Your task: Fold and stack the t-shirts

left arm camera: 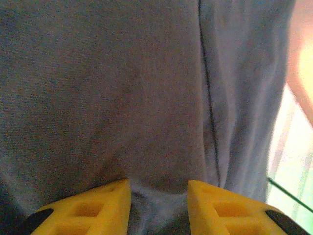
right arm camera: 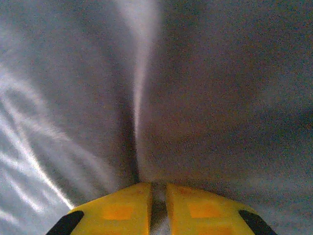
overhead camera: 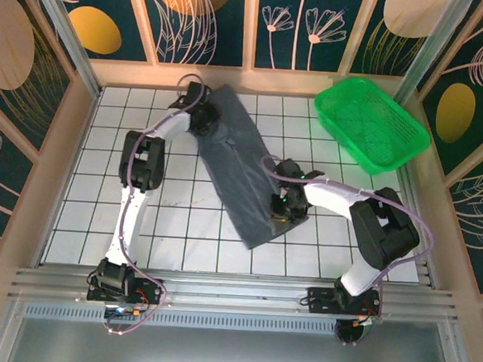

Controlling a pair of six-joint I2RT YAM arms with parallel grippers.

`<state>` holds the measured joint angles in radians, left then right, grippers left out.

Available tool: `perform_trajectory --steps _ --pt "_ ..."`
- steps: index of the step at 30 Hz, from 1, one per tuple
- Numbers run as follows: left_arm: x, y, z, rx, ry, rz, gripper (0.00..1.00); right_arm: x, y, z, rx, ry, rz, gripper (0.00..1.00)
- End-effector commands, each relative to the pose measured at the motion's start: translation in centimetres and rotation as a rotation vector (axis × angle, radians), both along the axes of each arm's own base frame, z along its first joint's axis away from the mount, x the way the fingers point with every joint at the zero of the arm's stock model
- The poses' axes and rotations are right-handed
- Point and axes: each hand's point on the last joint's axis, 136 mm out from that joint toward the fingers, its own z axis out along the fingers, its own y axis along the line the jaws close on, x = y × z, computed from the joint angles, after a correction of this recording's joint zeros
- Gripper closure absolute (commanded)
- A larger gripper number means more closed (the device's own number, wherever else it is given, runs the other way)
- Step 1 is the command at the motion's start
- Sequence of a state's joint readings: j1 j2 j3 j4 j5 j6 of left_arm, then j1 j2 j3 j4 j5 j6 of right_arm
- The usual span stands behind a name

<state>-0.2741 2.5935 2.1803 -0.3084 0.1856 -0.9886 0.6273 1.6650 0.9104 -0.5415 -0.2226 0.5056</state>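
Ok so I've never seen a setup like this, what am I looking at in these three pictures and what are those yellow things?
Two white robot arms are bolted at the near edge of a tiled table. The overhead picture shows both reaching onto a dark blue-grey t-shirt, folded into a long strip, with a green mesh basket at the far right. The other two pictures come from cameras on each wrist; the yellow shapes are the gripper fingers. The right gripper is slightly open and opening at a ridge of cloth. The left gripper has its fingers apart with cloth bunched between them; whether it grips is unclear.
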Motion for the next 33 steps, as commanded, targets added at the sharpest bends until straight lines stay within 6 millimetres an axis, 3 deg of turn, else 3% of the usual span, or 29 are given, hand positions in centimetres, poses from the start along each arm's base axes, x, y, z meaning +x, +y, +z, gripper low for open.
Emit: perform_trajectory --steps 1,5,8,12,15,17,21,23,27,30,33 --pt "-0.7 -6.7 -2.9 -0.104 0.029 -0.142 0.64 -5.5 4.4 -1.2 0.124 0.189 0.056 0.8" --pt "0.7 -9.0 0.0 -0.197 -0.073 -0.182 0.57 -4.1 7.6 0.3 0.201 0.132 0.051 0.74" --pt "1.1 -9.1 4.7 -0.175 -0.152 -0.21 0.48 -2.7 8.1 2.6 0.217 0.052 0.028 0.67" --pt "-0.7 -6.9 11.4 -0.067 -0.219 -0.197 0.4 -2.2 6.2 5.5 0.186 -0.042 -0.026 0.6" --pt "-5.0 -5.4 14.5 -0.023 -0.218 -0.19 0.39 -2.5 3.0 7.2 0.118 -0.117 -0.077 0.54" --pt "-9.3 -4.8 13.6 0.008 -0.163 -0.214 0.39 -3.1 0.8 7.4 0.081 -0.134 -0.104 0.52" --pt "-20.1 -3.4 8.5 0.073 0.031 -0.302 0.39 -5.7 -2.6 5.7 -0.012 -0.082 -0.112 0.5" --pt "-25.9 -2.5 5.6 0.087 0.128 -0.347 0.4 -7.1 -2.7 5.0 -0.011 -0.044 -0.098 0.48" --pt "-36.0 -1.0 2.7 0.111 0.258 -0.435 0.41 -9.4 -2.4 2.9 -0.024 0.037 -0.049 0.46" --pt "-41.3 0.3 1.0 0.098 0.358 -0.456 0.4 -9.6 -1.6 1.9 -0.011 0.049 -0.024 0.46" --pt "-44.4 1.4 0.0 0.056 0.42 -0.447 0.39 -9.4 -0.8 1.2 -0.003 0.063 -0.016 0.47"
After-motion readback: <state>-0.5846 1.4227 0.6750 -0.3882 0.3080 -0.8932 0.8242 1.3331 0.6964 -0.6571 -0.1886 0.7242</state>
